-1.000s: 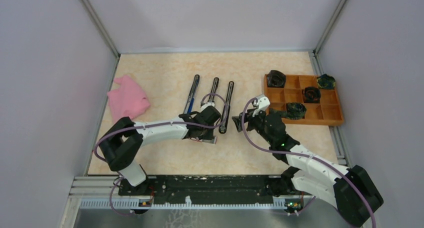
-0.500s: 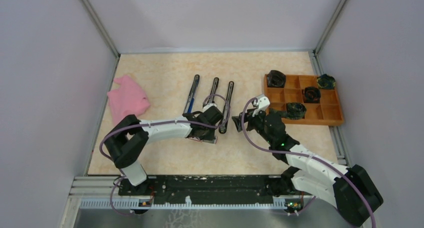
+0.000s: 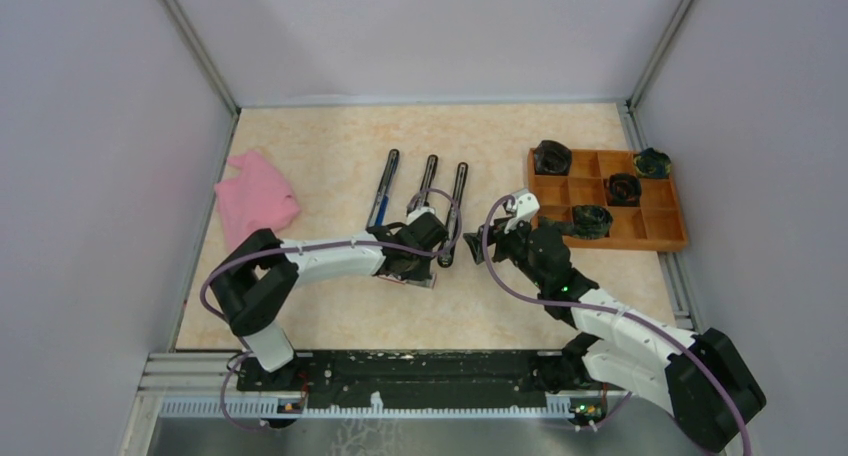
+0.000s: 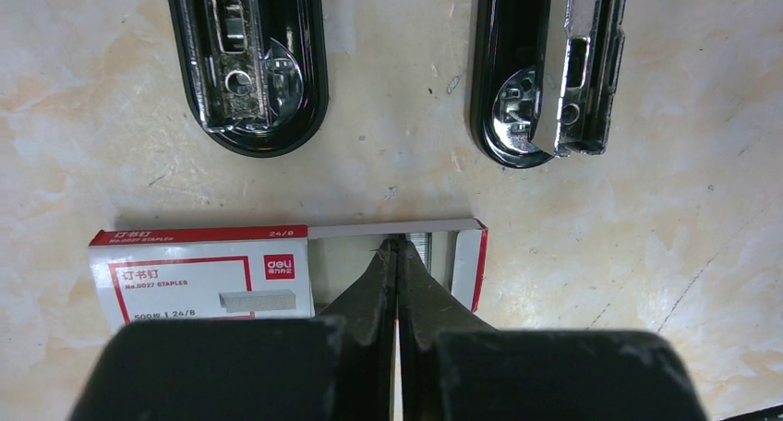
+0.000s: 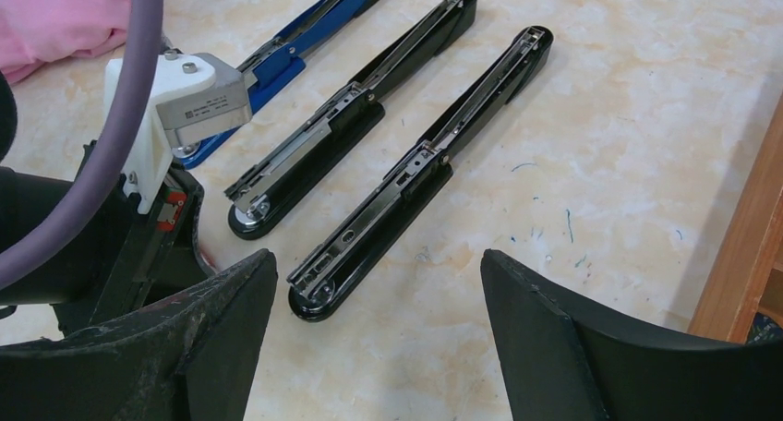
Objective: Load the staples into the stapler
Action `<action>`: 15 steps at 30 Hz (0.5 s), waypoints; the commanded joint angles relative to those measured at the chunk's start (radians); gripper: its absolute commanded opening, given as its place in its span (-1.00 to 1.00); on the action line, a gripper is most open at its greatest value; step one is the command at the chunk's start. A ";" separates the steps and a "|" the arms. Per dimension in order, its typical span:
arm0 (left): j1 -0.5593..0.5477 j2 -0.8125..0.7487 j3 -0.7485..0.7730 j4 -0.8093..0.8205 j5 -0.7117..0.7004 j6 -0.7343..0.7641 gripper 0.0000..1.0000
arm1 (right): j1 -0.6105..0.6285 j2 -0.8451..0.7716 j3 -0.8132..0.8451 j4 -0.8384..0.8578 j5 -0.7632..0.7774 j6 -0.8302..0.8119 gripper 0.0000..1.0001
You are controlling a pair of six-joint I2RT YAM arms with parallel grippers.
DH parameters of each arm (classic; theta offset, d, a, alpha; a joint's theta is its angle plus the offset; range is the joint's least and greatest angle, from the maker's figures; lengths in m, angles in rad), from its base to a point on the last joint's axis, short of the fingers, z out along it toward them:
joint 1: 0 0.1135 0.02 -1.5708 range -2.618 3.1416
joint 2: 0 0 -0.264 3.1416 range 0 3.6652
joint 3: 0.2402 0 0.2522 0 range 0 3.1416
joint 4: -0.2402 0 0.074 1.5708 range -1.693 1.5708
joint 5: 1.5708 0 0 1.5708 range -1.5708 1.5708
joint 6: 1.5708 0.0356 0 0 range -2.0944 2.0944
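The staples box [image 4: 203, 278], white with red print, lies on the table with its tray slid out to the right. A short grey staple strip [image 4: 421, 244] shows at the tray's far wall. My left gripper [image 4: 398, 244] is shut, its tips together inside the open tray just left of that strip; nothing shows between them. In the top view it [image 3: 420, 273] sits below the staplers. Three opened staplers lie side by side: a blue one [image 3: 382, 188] and two black ones [image 3: 428, 176] [image 3: 455, 211]. My right gripper [image 5: 377, 258] hovers open just right of the right-hand black stapler [image 5: 425, 172].
A pink cloth [image 3: 257, 196] lies at the left. A wooden compartment tray [image 3: 610, 244] with dark bundles stands at the right. Grey walls close in three sides. My left arm's wrist [image 5: 157, 116] is close to the left of my right gripper.
The left gripper's jaws have closed together inside the box tray. The left arm shifted slightly; the right arm has not moved.
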 commanded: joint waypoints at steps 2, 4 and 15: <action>-0.006 -0.074 -0.012 0.000 -0.040 -0.009 -0.99 | 0.004 -0.010 0.004 0.056 -0.020 0.007 0.62; -0.006 -0.103 -0.027 0.021 -0.048 -0.013 -1.00 | 0.005 -0.015 0.008 0.051 -0.031 0.005 0.62; 0.014 -0.280 -0.117 0.159 -0.094 0.009 -1.00 | 0.004 -0.060 0.048 -0.003 -0.161 0.006 0.63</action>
